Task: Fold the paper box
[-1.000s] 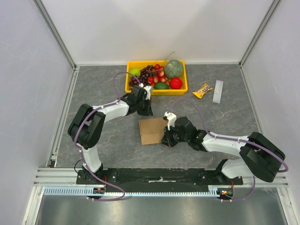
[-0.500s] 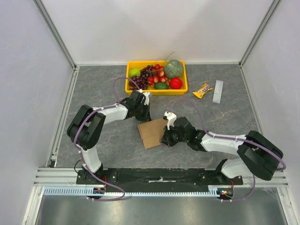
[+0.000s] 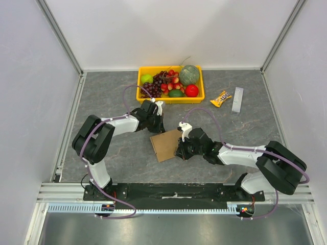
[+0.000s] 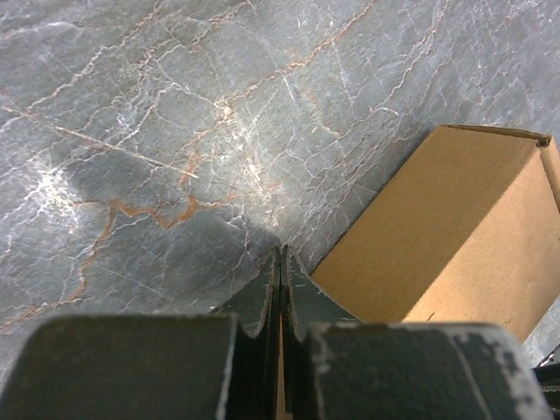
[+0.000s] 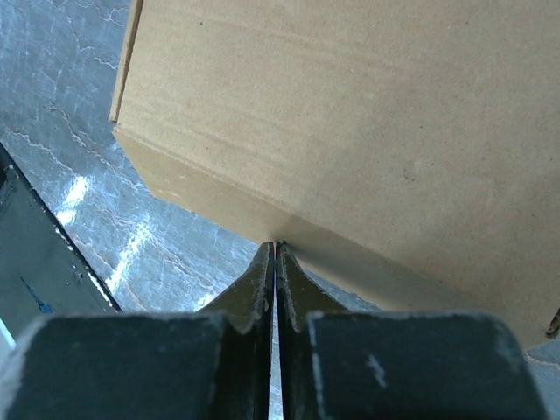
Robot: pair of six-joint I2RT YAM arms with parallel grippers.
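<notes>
1. Brown cardboard: the paper box [image 3: 164,145] lies broad face up near the middle of the grey veined worktop [image 3: 102,92]. It sits slightly askew to the worktop's edges, between the two arms and well apart from the tray behind it.
2. Left end effector [image 3: 158,125]: it is held low at the middle of the box's far edge. In the left wrist view [image 4: 280,255] the two fingers [image 4: 259,297] lie flat against each other, fully closed. Their tips are over bare worktop [image 4: 175,131], just beside the long edge of the box [image 4: 464,236]. A thin brown sliver shows low between the fingers; what it is cannot be told.
3. Right end effector [image 3: 180,151]: it is at the box's right side, towards the near corner. In the right wrist view [image 5: 276,247] the fingers [image 5: 254,289] are closed together. Their tips meet the side wall of the box [image 5: 350,114] just below its top fold. Whether a layer of card is nipped between them cannot be told.
4. Yellow tray [image 3: 201,87]: it stands at the far side of the worktop and holds a green melon [image 3: 189,74], a red fruit [image 3: 191,90], dark grapes [image 3: 150,88] and a green apple [image 3: 147,78].
5. Small yellow-and-brown packet [image 3: 220,98]: it lies to the right of the tray, with a pale flat strip [image 3: 237,99] just beside it. Both are well apart from the box.
</notes>
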